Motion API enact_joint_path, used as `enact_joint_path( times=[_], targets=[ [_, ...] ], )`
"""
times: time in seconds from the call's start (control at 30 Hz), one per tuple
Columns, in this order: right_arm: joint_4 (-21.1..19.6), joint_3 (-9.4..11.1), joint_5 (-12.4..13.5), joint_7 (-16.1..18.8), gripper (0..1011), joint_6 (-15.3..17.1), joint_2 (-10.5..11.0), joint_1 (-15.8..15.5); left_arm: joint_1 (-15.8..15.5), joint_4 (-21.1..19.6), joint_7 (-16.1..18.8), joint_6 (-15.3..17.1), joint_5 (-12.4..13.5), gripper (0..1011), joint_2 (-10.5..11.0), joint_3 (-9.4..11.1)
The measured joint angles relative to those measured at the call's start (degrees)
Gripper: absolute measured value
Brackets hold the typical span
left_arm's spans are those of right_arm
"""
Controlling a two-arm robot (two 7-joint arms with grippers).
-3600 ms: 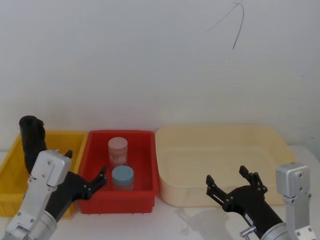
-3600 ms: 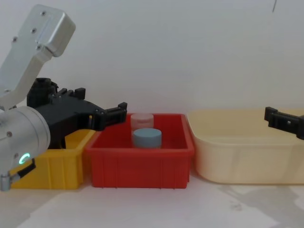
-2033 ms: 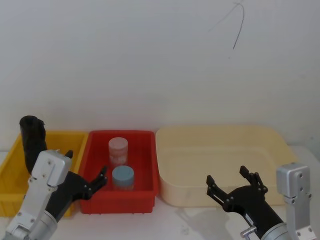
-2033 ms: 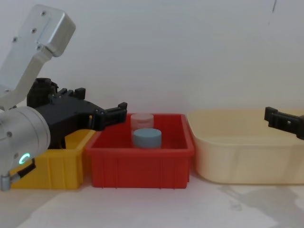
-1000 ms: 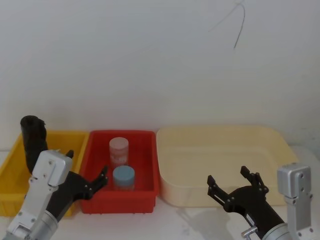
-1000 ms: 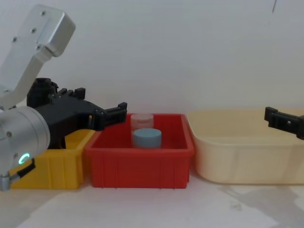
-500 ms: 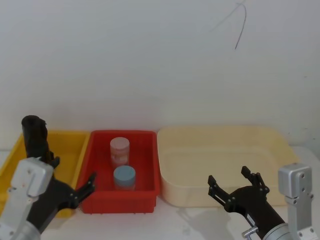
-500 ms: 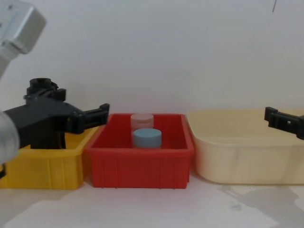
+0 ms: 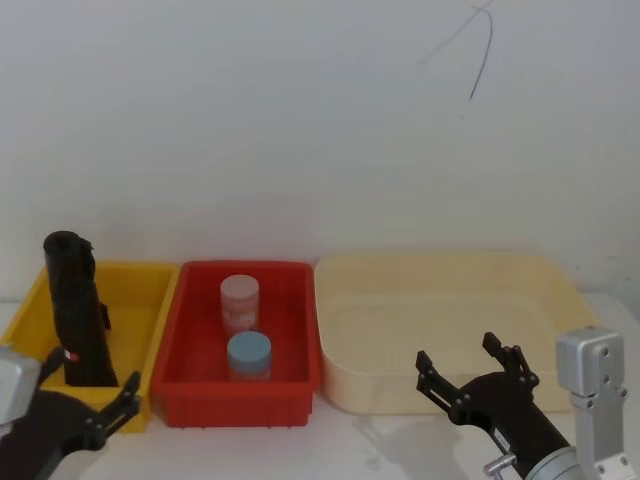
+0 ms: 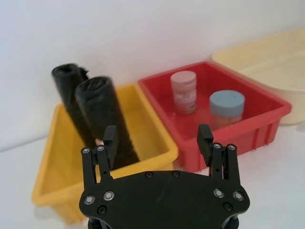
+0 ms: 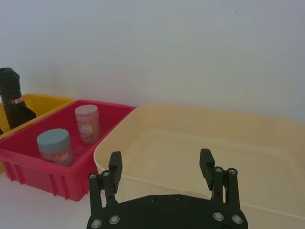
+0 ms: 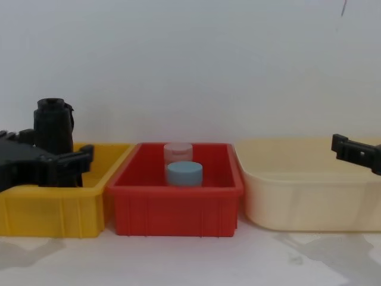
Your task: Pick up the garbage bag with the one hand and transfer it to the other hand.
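A: Where's the garbage bag (image 9: 65,265)?
B: Standing in the yellow bin (image 9: 130,267), back left, just behind a second black roll (image 9: 88,345) with a red sticker.
A: End effectors?
B: Left end effector (image 10: 157,136) has its fingers spread and empty, low in front of the yellow bin. Right end effector (image 11: 160,159) is also spread and empty, in front of the cream tub (image 9: 440,262). The red bin (image 9: 230,400) sits between them and holds two jars.

A plain white wall (image 9: 300,120) rises behind the white tabletop (image 12: 190,262).
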Motion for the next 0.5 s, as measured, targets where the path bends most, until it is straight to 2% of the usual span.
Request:
enact_joint_path(
  times=[0.23, 0.5],
  targets=[
    [0.0, 0.0, 0.0, 0.0, 1001, 0.0, 0.0, 0.0, 1.68, -0.24, 0.64, 1.08, -1.54, 1001, 0.34, -2.59],
    [0.0, 0.0, 0.0, 0.0, 1001, 0.0, 0.0, 0.0, 1.52, 1.05, 0.84, 1.98, -3.0, 1001, 0.28, -4.76]
  ],
)
